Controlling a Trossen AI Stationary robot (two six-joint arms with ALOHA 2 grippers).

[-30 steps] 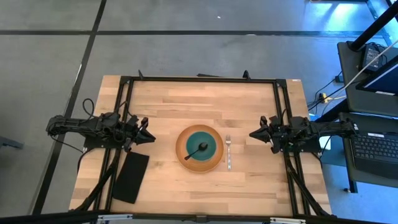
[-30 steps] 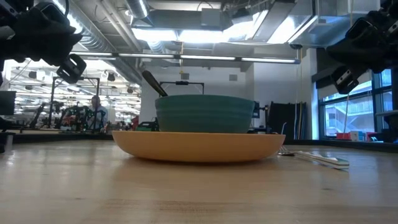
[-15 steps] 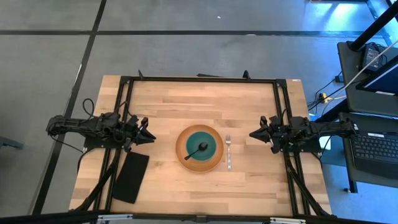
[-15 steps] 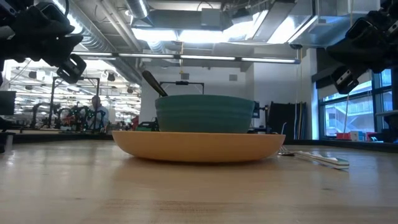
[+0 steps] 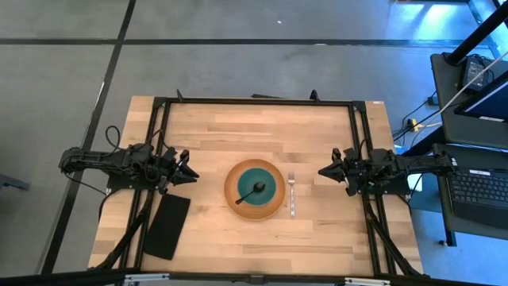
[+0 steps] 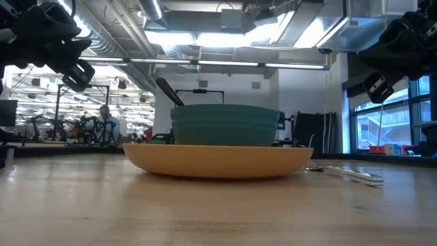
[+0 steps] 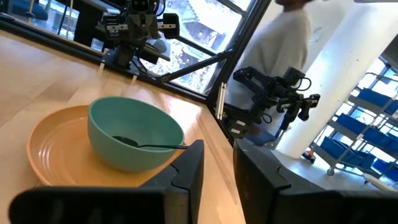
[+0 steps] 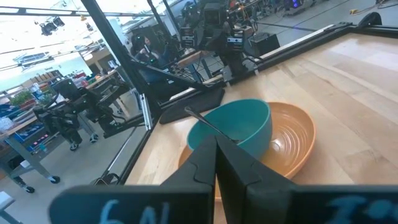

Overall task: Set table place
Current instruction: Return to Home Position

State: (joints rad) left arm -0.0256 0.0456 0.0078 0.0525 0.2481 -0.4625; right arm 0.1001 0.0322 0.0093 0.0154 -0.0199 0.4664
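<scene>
On the light wood table [image 5: 238, 127] stands an orange plate [image 5: 275, 208] with a teal bowl [image 5: 270, 181] in it. A dark spoon [image 5: 252, 191] lies with its head in the bowl, and its handle [image 6: 167, 90] leans over the bowl's left rim. A silver fork [image 5: 291, 195] lies flat just right of the plate. A black napkin [image 5: 167, 226] lies flat near the front left. My left gripper [image 5: 190, 176] hovers left of the plate, slightly open and empty. My right gripper [image 5: 321, 171] hovers right of the fork, shut and empty.
A black metal frame [image 5: 254, 102] runs along the table's edges. A laptop [image 5: 480, 187] stands on a cart beyond the table's right edge. A person [image 7: 280, 50] stands beyond the table's right side. Bare wood lies behind and in front of the plate.
</scene>
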